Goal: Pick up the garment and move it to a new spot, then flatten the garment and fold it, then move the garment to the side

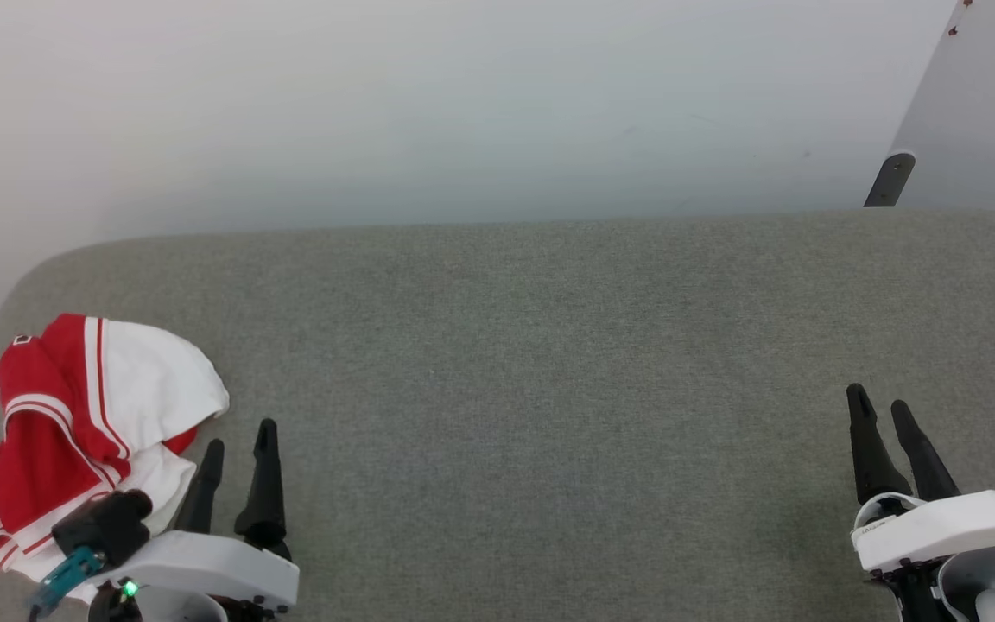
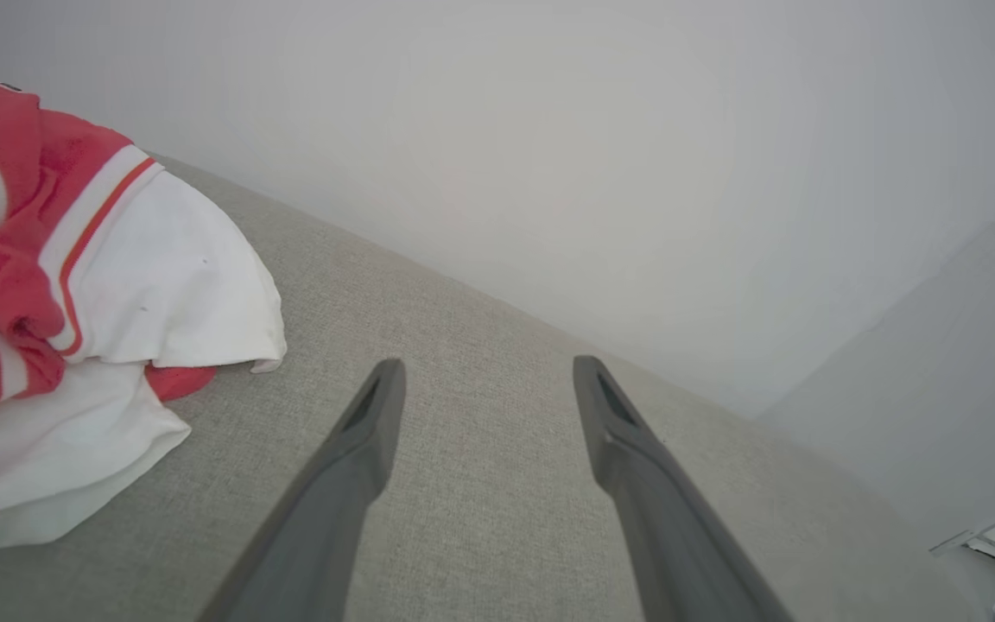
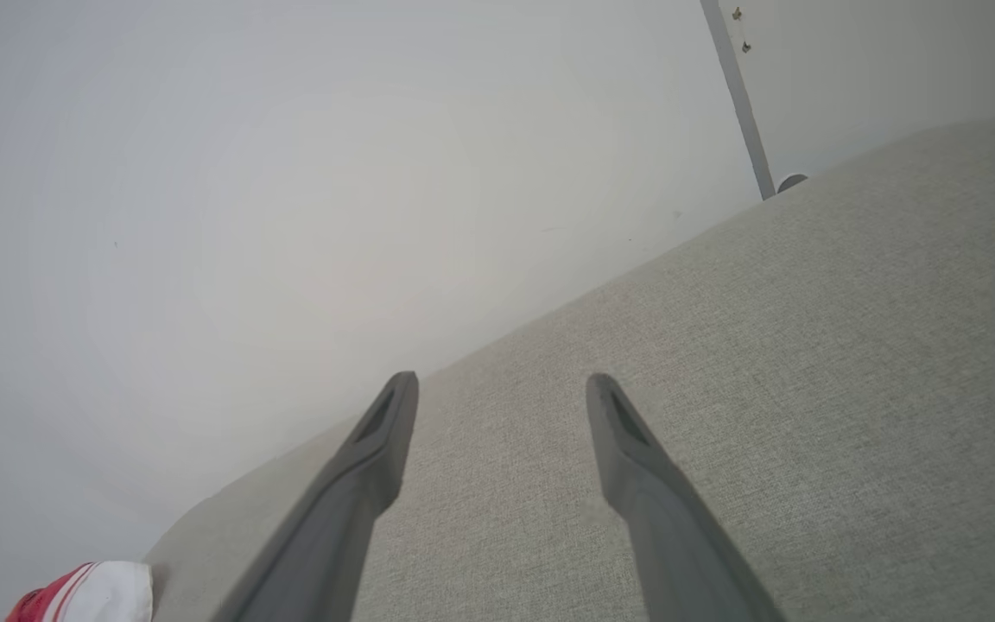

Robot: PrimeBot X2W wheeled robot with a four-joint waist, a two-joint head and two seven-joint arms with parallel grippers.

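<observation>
My left gripper (image 1: 241,436) sits at the lower left of the head view with its fingers spread and nothing between them. My right gripper (image 1: 879,399), at the lower right, is just as open and empty. The jersey (image 1: 91,415) lies bunched in a red and white heap just left of the left fingers, close but apart from them, near the rounded left corner of the grey cushion (image 1: 549,389). The pickup looks not yet done. My worry is pinching only the top white layer, so the rest drags or slips over that near edge. The wrist housing hanging over the cloth could also snag it. Beyond the cushion stands a plain pale wall (image 1: 463,104), with a dark bracket (image 1: 890,177) at the upper right.
</observation>
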